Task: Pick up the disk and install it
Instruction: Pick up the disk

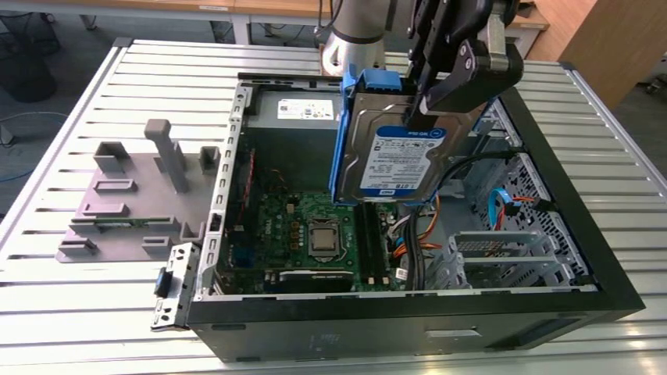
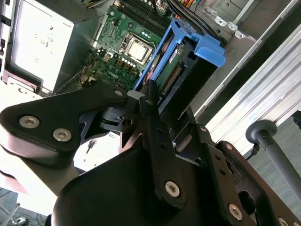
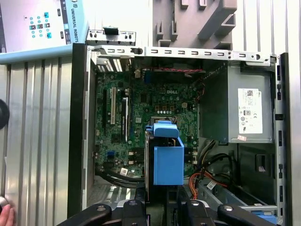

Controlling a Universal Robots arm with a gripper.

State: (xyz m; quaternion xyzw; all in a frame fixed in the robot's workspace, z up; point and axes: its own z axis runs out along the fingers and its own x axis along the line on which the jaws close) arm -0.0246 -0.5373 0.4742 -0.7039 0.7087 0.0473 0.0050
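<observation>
Above the open computer case (image 1: pixel 617 266), the gripper (image 1: pixel 427 117) holds the disk (image 1: pixel 380 164) upright, fingers closed on it, likely to clear the motherboard (image 1: pixel 302 226).

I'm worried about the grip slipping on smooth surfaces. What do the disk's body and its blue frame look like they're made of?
The disk, gripped by the hand, seems to have a bare cast metal body: silver, dull sheen, raised contours. Its label looks like smooth printed paper or film. The blue frame looks like moulded plastic: even colour, matte, rounded edges.
</observation>
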